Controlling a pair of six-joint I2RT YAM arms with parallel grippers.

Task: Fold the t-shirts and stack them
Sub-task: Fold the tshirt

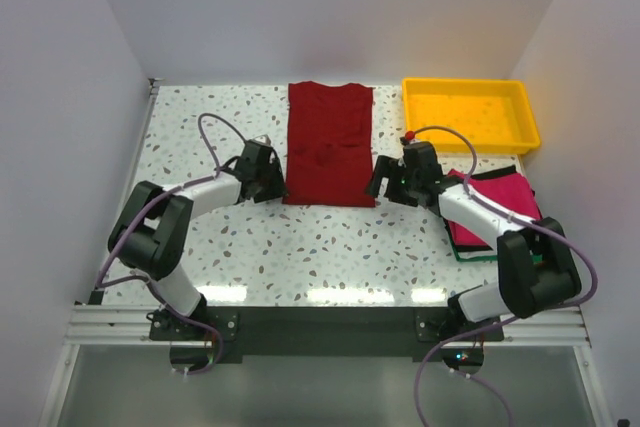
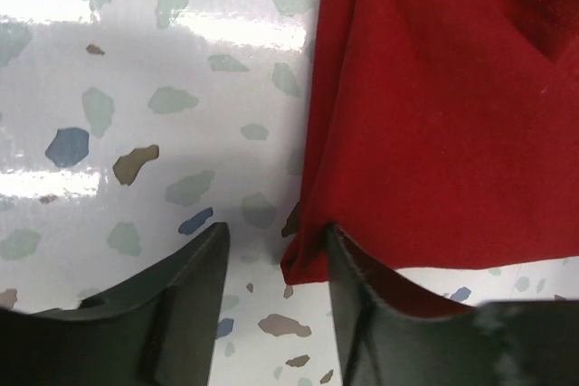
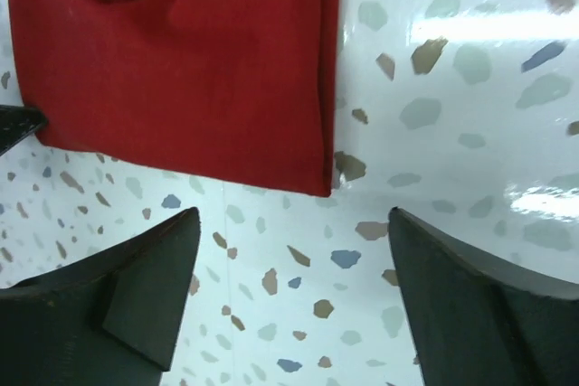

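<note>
The maroon t-shirt lies flat on the table, folded into a long strip running front to back. My left gripper is at its near left corner. In the left wrist view the left gripper is open, with the shirt's corner between the fingers and against the right one. My right gripper is at the near right corner. In the right wrist view the right gripper is wide open and empty, just short of the shirt's near edge. A folded stack with the magenta-pink shirt on top lies under the right arm.
A yellow plastic tray stands at the back right, just behind the right arm. Dark and green cloth edges show beneath the pink shirt. The left gripper's fingertip shows at the left edge of the right wrist view.
</note>
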